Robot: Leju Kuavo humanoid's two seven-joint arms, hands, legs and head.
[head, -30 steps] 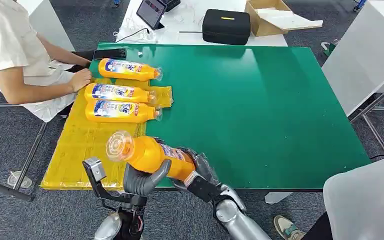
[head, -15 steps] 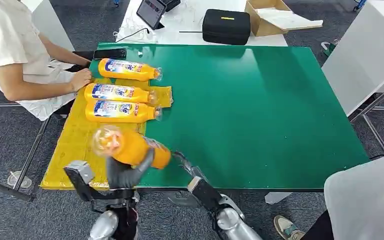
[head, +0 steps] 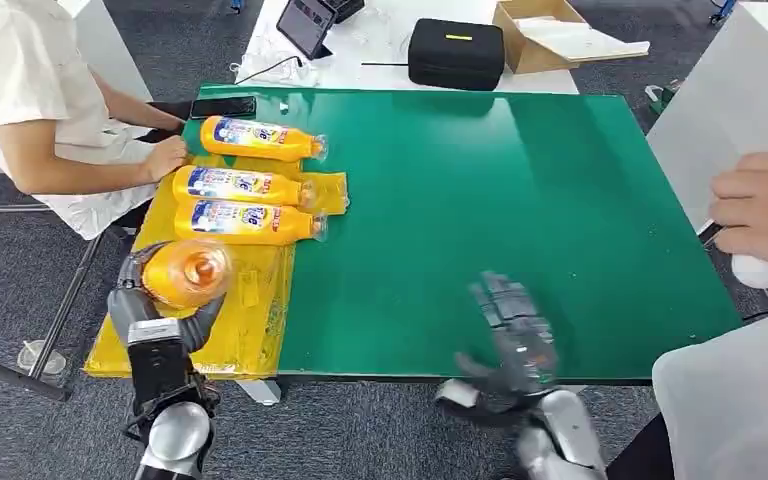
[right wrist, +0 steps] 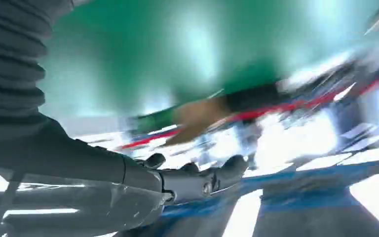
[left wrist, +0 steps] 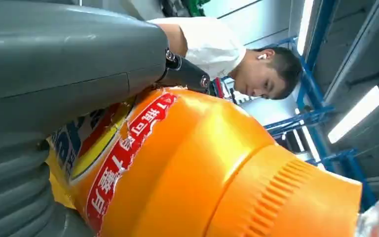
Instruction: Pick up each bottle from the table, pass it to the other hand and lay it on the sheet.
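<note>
Left hand (head: 165,305) grips an orange bottle (head: 186,272) above the yellow sheet (head: 250,320), cap toward the camera, at the near-left edge of the green table (head: 520,200). Right hand (head: 515,335) hangs empty, fingers spread (motion-blurred), over the table's near edge. Two bottles (head: 245,187) lie on the sheet, a third just beyond it; a seated person's hand (head: 165,158) rests just beside them. Another person's hand (head: 765,210) enters at right, cut off.

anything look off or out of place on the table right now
Mostly tidy. Of three orange plastic bottles lying in a row, the farthest lies on the green table, beyond the yellow sheet. The left hand holds a fourth bottle over the sheet.
</note>
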